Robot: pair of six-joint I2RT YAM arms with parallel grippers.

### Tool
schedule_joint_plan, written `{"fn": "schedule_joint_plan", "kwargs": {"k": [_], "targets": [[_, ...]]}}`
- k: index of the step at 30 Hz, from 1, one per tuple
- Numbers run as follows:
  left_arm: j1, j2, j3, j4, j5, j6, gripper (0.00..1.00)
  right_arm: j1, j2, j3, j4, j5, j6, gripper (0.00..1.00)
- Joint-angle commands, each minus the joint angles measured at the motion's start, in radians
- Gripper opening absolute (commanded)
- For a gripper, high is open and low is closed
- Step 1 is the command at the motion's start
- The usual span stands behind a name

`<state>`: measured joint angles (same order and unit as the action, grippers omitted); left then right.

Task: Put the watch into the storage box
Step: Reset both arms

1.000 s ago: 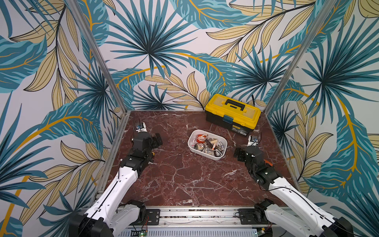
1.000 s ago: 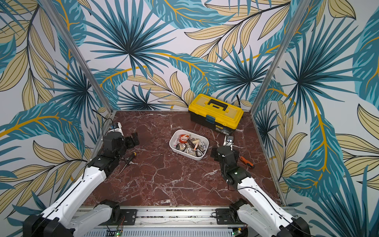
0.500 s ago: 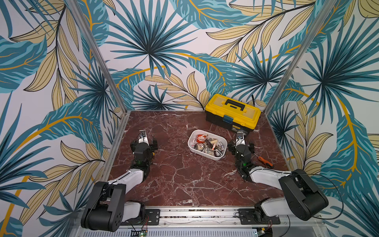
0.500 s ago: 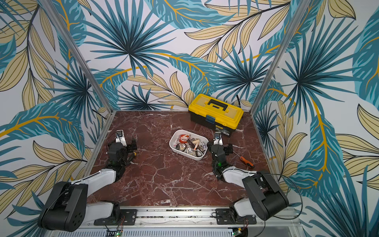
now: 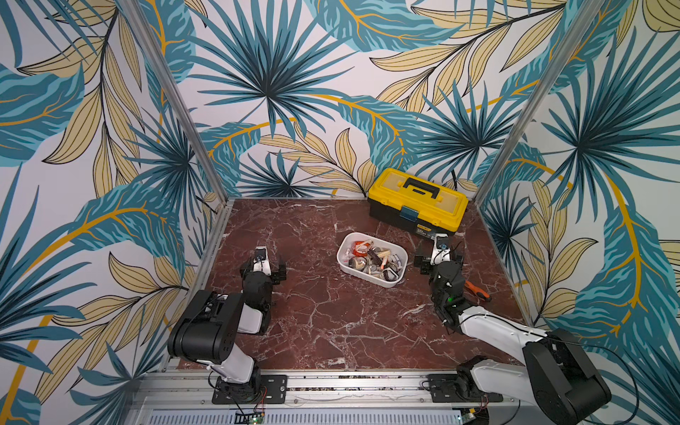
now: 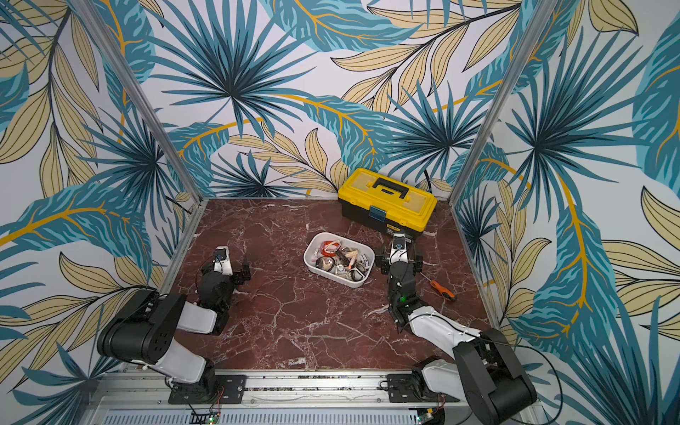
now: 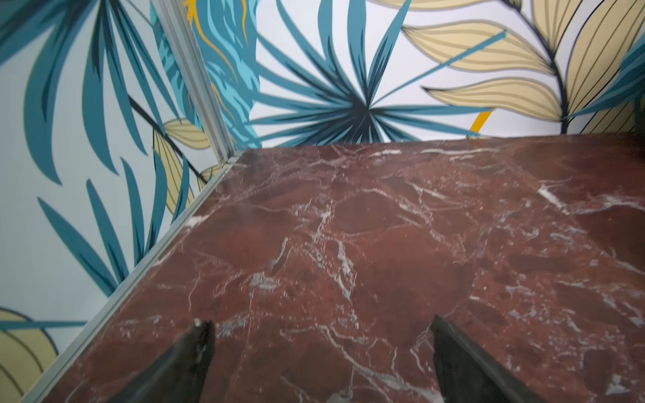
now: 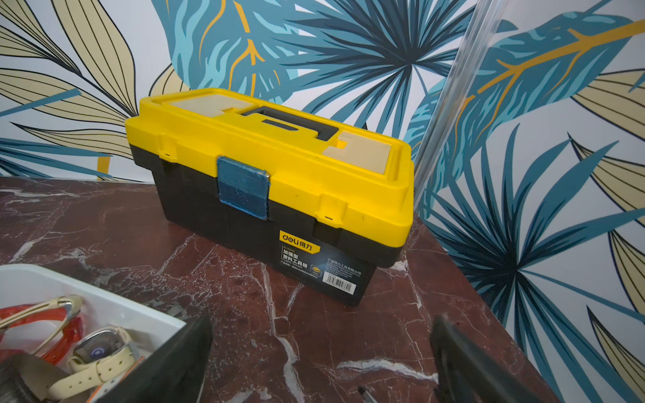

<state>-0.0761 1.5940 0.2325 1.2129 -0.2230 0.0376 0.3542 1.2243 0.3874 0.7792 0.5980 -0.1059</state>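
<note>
Two grippers are seen with jaws spread wide, nothing held in either; left gripper (image 7: 319, 324) is parked low over the bare red marble table (image 5: 331, 323), on the left side, well apart from the storage box (image 5: 362, 275); only tabletop and wall are shown between its fingers in the left wrist view; right gripper (image 8: 323, 321) is positioned just beside the right end of the storage box and is pointed at the yellow-and-black toolbox (image 8: 279, 157); toolbox is set at the far right corner, lid down, blue latch facing near; storage box is placed mid-table, slightly right of centre, near side of the toolbox, and is filled with a jumble of watches and straps; cream-strap watch (image 8: 99, 345) is seen lying inside the storage box, close to the corner beside the right gripper; individual pieces cannot be told apart in both top views; orange-handled screwdriver (image 5: 476, 289) is laid flat on the table, right of the right gripper.
</note>
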Motion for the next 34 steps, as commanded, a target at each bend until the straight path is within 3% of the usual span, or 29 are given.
{"fn": "schedule_joint_plan", "kwargs": {"k": [1, 3, 7, 10, 12, 14, 16, 19, 34], "targets": [[0.013, 0.010, -0.009, 0.091, 0.039, 0.014, 1.00, -0.014, 0.011, -0.034, 0.006, 0.039, -0.019, 1.00], [0.019, 0.011, 0.007, 0.067, 0.051, 0.013, 1.00, -0.060, 0.093, -0.082, 0.150, 0.037, -0.027, 1.00], [0.025, 0.000, 0.034, 0.001, 0.069, 0.011, 1.00, -0.151, 0.264, -0.079, 0.316, -0.101, 0.020, 1.00], [0.030, -0.005, 0.046, -0.030, 0.073, 0.005, 1.00, -0.219, 0.214, -0.039, 0.129, -0.170, 0.127, 1.00], [0.035, -0.011, 0.067, -0.076, 0.066, -0.004, 1.00, -0.276, 0.324, -0.027, 0.241, -0.223, 0.140, 1.00], [0.040, -0.014, 0.088, -0.119, 0.068, -0.007, 1.00, -0.284, 0.262, 0.017, 0.047, -0.233, 0.192, 1.00], [0.043, -0.015, 0.094, -0.133, 0.079, -0.008, 1.00, -0.290, 0.304, -0.014, 0.181, -0.231, 0.164, 1.00], [0.049, -0.016, 0.103, -0.151, 0.074, -0.017, 1.00, -0.291, 0.275, 0.002, 0.096, -0.227, 0.189, 1.00], [0.056, -0.017, 0.110, -0.164, 0.072, -0.027, 1.00, -0.291, 0.276, 0.001, 0.104, -0.225, 0.184, 1.00]]}}
